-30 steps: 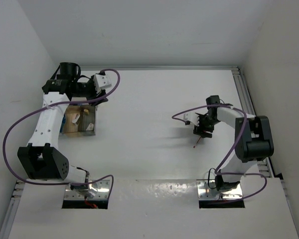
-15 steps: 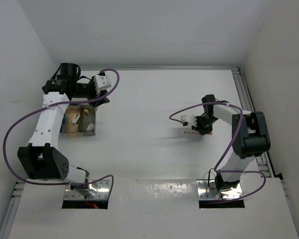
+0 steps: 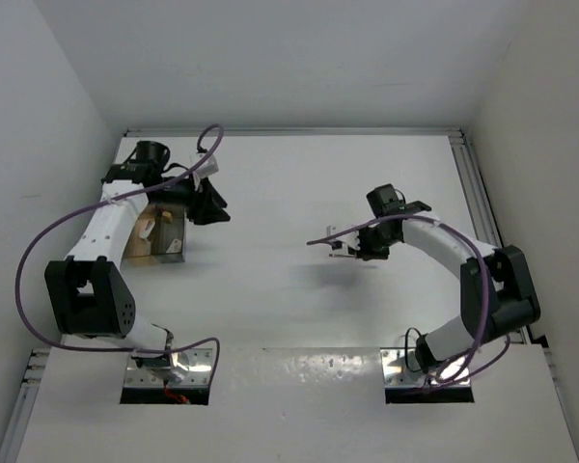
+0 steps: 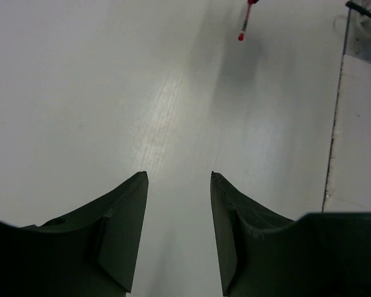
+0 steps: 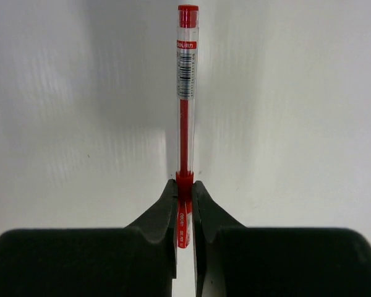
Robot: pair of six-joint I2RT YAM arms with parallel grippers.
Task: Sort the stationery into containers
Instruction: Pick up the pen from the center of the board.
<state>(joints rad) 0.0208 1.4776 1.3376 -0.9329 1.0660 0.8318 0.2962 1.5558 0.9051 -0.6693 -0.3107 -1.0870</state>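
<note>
Right wrist view: the red pen (image 5: pixel 186 111) is pinched near one end by the right tool (image 5: pixel 184 187), its long axis pointing straight out beyond the fingertips, over mid-desk (image 3: pixel 270 193). The clear box (image 3: pixel 164 258) lies well apart to the left, beside the left tool (image 4: pixel 178 176), which is spread and nearer it; no obstacle shows between.

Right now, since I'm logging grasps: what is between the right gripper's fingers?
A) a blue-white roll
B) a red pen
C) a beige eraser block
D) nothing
B: the right wrist view shows the right gripper shut on a red pen, whose barrel sticks out past the fingertips.
</note>
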